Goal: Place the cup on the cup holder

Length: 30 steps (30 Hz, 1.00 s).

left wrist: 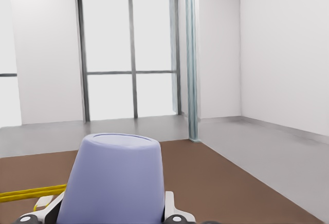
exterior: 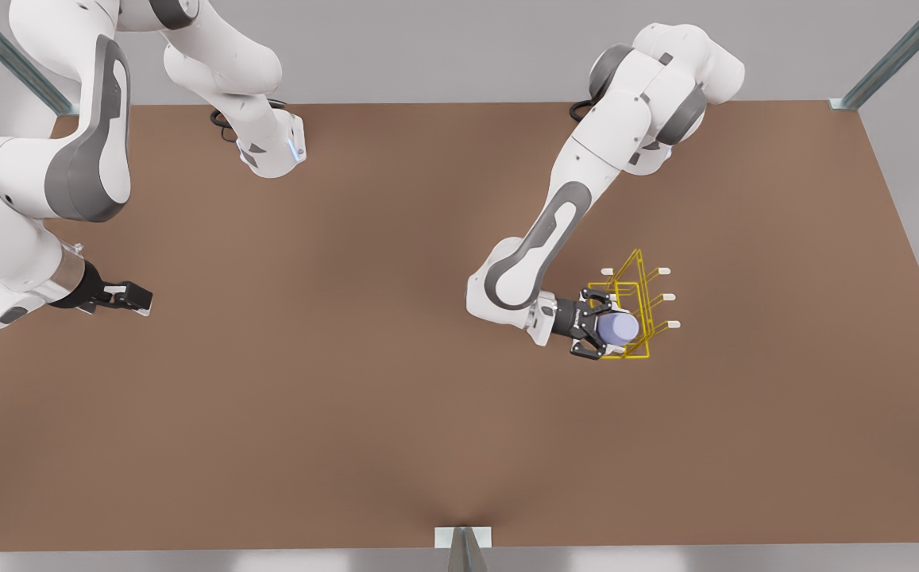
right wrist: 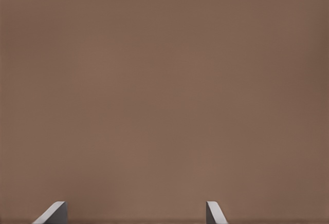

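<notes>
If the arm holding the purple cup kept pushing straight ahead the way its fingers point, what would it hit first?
Most likely the yellow cup holder. The left gripper holds the cup right at the rack's near edge, pointing toward its pegs. How high the cup sits against the wires is hard to judge.

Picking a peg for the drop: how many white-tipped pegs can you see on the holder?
3, along the cup holder's side toward the front view's right. More may be hidden behind the cup and left gripper holding it.

Evenly and softly lit, with no glare. Faint diffuse shadows on the brown bench [exterior: 395,381], darker toward its middle. Bright white glow through tall windows [left wrist: 128,44] in the left wrist view. Slightly soft edges throughout.
</notes>
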{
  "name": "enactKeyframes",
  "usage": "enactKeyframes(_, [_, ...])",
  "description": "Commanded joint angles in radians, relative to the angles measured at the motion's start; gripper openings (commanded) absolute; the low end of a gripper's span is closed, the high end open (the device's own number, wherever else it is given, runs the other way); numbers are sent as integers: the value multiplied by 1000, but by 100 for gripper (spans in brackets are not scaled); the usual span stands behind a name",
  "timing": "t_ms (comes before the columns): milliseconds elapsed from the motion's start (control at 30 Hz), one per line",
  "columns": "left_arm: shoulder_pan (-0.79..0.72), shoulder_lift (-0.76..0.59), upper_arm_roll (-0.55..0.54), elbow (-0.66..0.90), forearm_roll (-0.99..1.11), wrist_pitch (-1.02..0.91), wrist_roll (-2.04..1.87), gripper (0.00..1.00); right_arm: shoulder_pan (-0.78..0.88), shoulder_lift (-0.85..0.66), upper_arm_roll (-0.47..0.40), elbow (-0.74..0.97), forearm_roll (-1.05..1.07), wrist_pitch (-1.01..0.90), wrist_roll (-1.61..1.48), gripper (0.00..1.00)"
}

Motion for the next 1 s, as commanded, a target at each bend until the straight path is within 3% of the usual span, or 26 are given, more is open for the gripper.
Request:
enactKeyframes(0, [2, -1, 0, -2, 2, 2, -25, 78, 0, -1, 0, -1, 1, 0, 0, 100])
enactKeyframes(467, [8, 2, 14, -21, 2, 21, -52, 80, -8, -1, 0, -2, 1, 0, 0, 100])
enactKeyframes(533, [8, 1, 14, -21, 2, 24, -45, 100, -8, 0, 0, -1, 1, 0, 1, 100])
enactKeyframes(967, [-48, -52, 0, -8, -111, 7, -34, 100, -8, 0, 0, -1, 1, 0, 1, 100])
